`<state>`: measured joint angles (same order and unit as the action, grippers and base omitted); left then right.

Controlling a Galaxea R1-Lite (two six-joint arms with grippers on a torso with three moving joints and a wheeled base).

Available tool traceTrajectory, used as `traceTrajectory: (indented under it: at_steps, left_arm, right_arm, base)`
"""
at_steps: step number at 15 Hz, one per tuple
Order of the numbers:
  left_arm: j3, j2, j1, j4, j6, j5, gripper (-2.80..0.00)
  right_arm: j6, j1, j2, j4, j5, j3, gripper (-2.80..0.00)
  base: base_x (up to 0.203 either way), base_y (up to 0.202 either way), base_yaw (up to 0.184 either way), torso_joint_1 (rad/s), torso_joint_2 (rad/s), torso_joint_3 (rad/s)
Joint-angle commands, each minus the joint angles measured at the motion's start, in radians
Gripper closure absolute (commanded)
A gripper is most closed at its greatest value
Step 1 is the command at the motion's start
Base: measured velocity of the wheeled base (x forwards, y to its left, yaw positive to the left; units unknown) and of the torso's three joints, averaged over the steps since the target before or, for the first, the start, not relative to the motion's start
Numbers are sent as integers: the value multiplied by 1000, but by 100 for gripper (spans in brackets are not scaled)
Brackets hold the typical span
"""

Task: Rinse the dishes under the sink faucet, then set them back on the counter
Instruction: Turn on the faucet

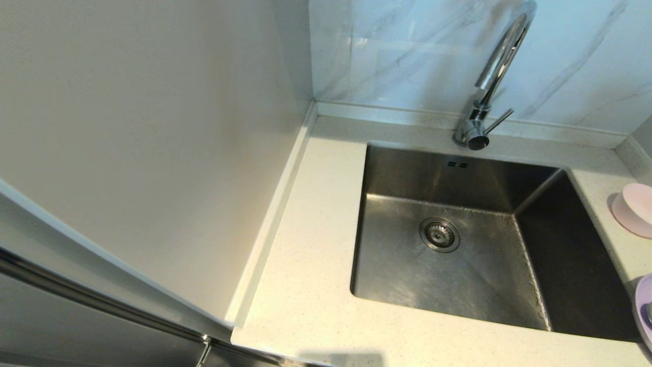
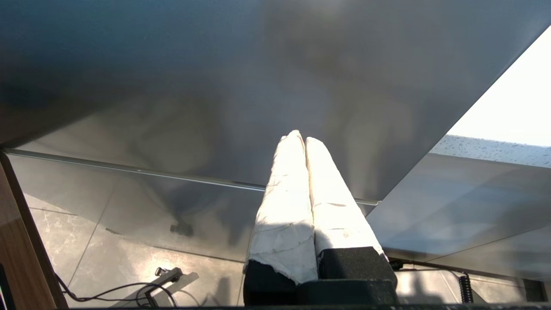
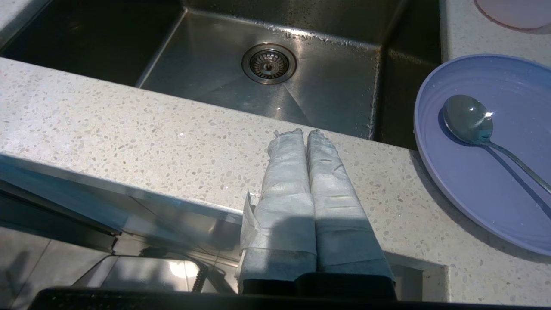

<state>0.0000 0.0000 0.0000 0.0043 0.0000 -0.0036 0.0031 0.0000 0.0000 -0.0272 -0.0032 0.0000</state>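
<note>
This is a home kitchen. A square stainless steel sink (image 1: pixel 458 239) with a round strainer drain (image 1: pixel 439 234) is set into a cream speckled stone tabletop (image 1: pixel 305 244). Behind the sink stands a chrome gooseneck faucet (image 1: pixel 491 76) against a white veined marble wall panel (image 1: pixel 407 51). Beside the sink, tableware rests: a lavender plate (image 3: pixel 486 172) carrying a metal spoon (image 3: pixel 469 118), and a pink bowl (image 1: pixel 634 209).
</note>
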Motion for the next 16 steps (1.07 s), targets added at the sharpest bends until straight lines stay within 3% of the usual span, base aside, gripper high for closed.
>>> traceTrajectory:
  at_steps: [1,16]
  left_arm:
    - [0,0,0,0,0,-1,0]
    - [0,0,0,0,0,1,0]
  right_arm:
    - [0,0,2,0,0,8,0]
    - [-2,0,2,0,0,8,0]
  base:
    - [0,0,0,0,0,0]
    - [0,0,0,0,0,0]
